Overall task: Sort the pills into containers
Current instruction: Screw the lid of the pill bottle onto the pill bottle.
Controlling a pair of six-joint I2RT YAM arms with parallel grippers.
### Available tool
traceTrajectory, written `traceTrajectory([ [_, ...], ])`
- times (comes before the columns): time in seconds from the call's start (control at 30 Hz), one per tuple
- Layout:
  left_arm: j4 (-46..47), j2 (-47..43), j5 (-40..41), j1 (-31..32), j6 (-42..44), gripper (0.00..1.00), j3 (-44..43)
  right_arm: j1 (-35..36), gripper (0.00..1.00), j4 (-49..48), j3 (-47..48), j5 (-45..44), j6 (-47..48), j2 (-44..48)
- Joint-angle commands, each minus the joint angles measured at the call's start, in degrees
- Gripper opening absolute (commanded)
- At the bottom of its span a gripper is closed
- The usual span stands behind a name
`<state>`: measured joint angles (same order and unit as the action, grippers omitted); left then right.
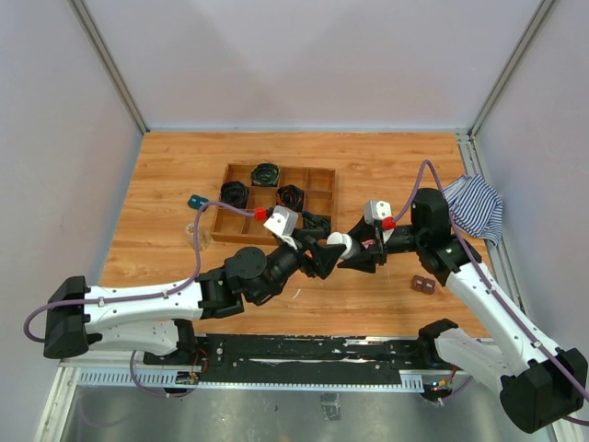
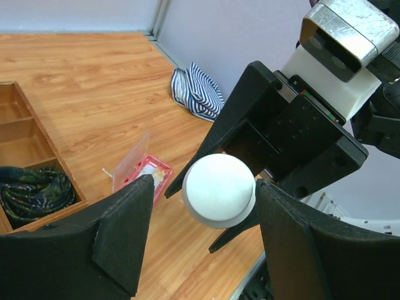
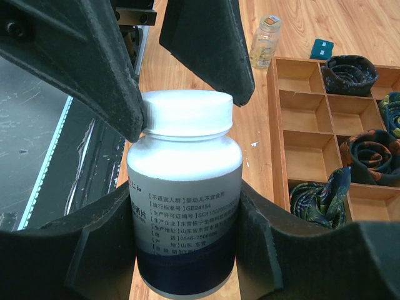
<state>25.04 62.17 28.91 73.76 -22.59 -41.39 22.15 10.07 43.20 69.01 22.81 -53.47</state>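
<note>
1. Your right hand point(image 3: 187, 200) is clamping the bottle point(image 3: 186, 156) around its belly. You are holding it clear of the surface point(image 2: 94, 75), cap-end toward your left arm, which I judge is so the other hand can reach the lid.
2. Your left hand point(image 2: 207, 194) is straddling the cap point(image 2: 220, 181) with one finger on each side. A gap is showing on at least one side, so it is bracketing the cap, not gripping it. You are probably setting up to twist the cap off.
3. The bottle is smooth white plastic with rounded shoulders, a printed label and a dark blue band at the base. The cap is a plain white disc, likely slippery, so expect to need a firm pinch.
4. The pink box point(image 2: 140, 172) is lying on the wood-grain surface. It is translucent and flat, and its lid is standing open.
5. The clear vial point(image 3: 265, 40) is standing upright just beyond a corner of the wooden tray point(image 3: 275, 144).
6. The tray's square compartments are holding dark fabric coils point(image 3: 315, 200), and a striped cloth point(image 2: 197, 90) is lying crumpled farther off.
</note>
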Motion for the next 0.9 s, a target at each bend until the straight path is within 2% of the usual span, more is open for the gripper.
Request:
traceTrajectory([
  [0.0, 0.7, 0.6, 1.6, 0.6, 1.1, 0.7, -2.6, -0.2, 0.01, -1.4, 1.0, 1.1, 0.0, 0.7],
  [0.07, 0.7, 0.6, 1.5, 0.6, 1.3, 0.66, -2.6, -0.2, 0.01, -1.4, 0.9, 1.2, 0.0, 0.6],
  [0.23, 0.7, 0.2, 1.1, 0.6, 1.5, 0.65, -2.4, -0.2, 0.01, -1.4, 0.9, 1.2, 0.0, 0.6],
  [0.3, 0.7, -0.1, 0.9, 0.6, 1.8, 0.61, -2.5, -0.2, 0.01, -1.4, 0.9, 1.1, 0.0, 0.6],
  [0.63, -1.5, -1.0, -2.8, 0.5, 3.4, 0.23, -2.6, -0.2, 0.01, -1.4, 0.9, 1.2, 0.0, 0.5],
  [0.73, -0.6, -1.7, -7.8, -0.1, 5.6, 0.18, -1.8, -0.2, 0.01, -1.4, 0.9, 1.2, 0.0, 0.5],
  [0.87, 1.8, -2.9, -23.2, -5.6, 8.0, 0.09, 0.4, -0.2, 0.01, -1.4, 0.8, 1.2, 0.0, 0.5],
])
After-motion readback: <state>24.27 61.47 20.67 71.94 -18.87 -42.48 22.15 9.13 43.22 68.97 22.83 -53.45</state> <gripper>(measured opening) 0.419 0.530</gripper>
